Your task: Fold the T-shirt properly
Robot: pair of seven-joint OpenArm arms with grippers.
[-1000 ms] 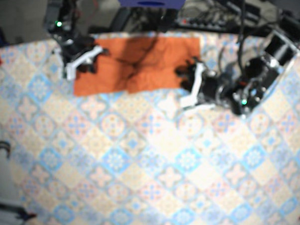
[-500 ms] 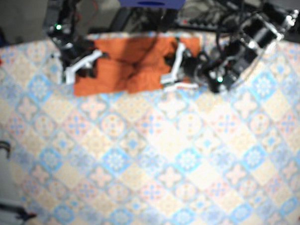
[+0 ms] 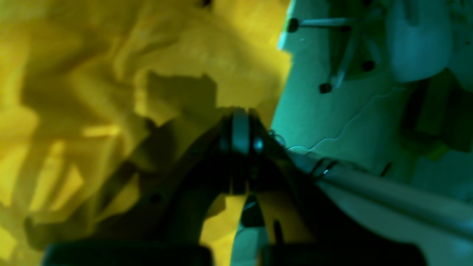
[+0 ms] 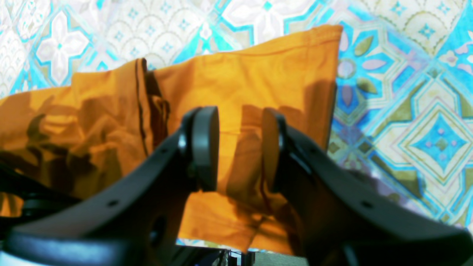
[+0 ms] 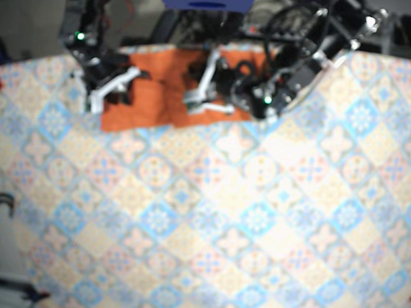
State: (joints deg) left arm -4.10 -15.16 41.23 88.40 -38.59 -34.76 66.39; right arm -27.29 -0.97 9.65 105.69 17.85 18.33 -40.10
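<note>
1. The orange T-shirt (image 5: 164,91) is lying at the far edge of the patterned tabletop (image 5: 257,218). It is spread as a wide, rumpled band with creases bunching in its middle.
2. The left hand (image 3: 240,129) is hanging well above the middle of the shirt with its fingers pressed together. Its own camera is blurred and oddly tinted, so I cannot tell whether any cloth is caught between them.
3. The right hand (image 4: 238,147) is hovering over the shirt's end on its own side. Its fingers are standing apart, nothing is gripped, and a hemmed corner is showing just beyond them.
4. To my eye the robot is setting up a grasp for a fold, and no fold is being carried over yet.
5. I would say the next move is calling for the right hand to drop onto the hem and close on it. The left hand needs a sure pinch too, so that both can lift evenly.
6. The shirt's far side is sitting close to the tabletop's back edge, where cables (image 5: 293,21) are crowding in, so there is little room that way.
7. The near side is offering a broad stretch of bare pattern, so pulling or folding toward it looks the safer course.
8. The left arm is reaching across the cloth, so the two arms are working fairly near one another.
</note>
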